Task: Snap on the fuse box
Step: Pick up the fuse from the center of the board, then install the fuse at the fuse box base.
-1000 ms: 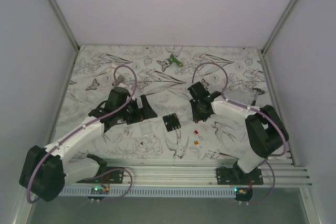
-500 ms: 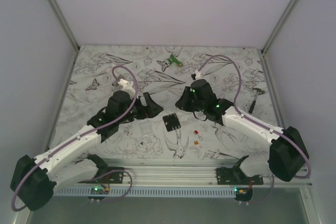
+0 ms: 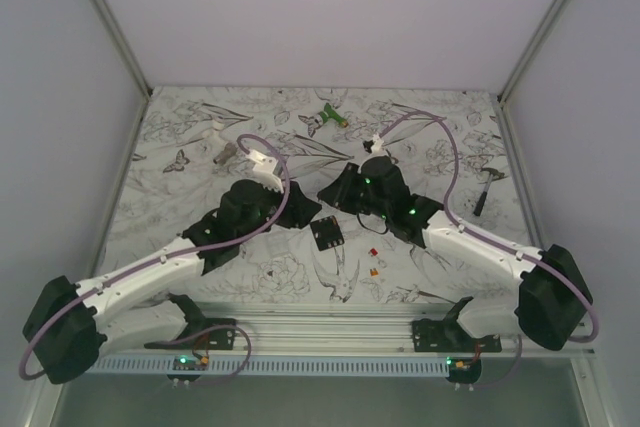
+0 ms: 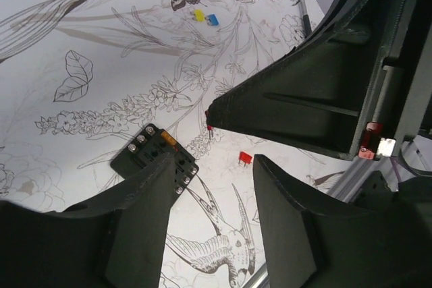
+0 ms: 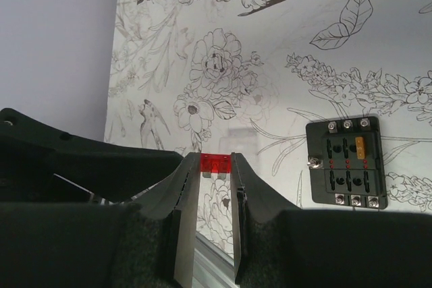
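Observation:
The fuse box (image 3: pixel 326 235) is a flat black square lying on the patterned table between my two grippers. Its top (image 5: pixel 347 163) shows slots, with one amber fuse seated in the box. My right gripper (image 5: pixel 215 166) is shut on a small red fuse (image 5: pixel 215 162) and hangs above the table, to the far side of the box (image 3: pixel 335 192). My left gripper (image 4: pixel 212 163) is open with nothing between its fingers. It hovers just left of the box (image 3: pixel 300 209). Its left finger (image 4: pixel 135 214) hides one corner of the box (image 4: pixel 152 156).
A loose red fuse (image 3: pixel 374 251) and a yellow one (image 3: pixel 377 269) lie to the right of the box. A green-and-white tool (image 3: pixel 325 117) sits at the back. A small hammer (image 3: pixel 483 190) lies at the right. A yellow fuse (image 4: pixel 199 15) and a blue fuse (image 4: pixel 212 19) lie farther off.
Both arms have reached in toward the fuse box. The right gripper swung left with the red fuse. The left gripper advanced to the right and its jaws narrowed.

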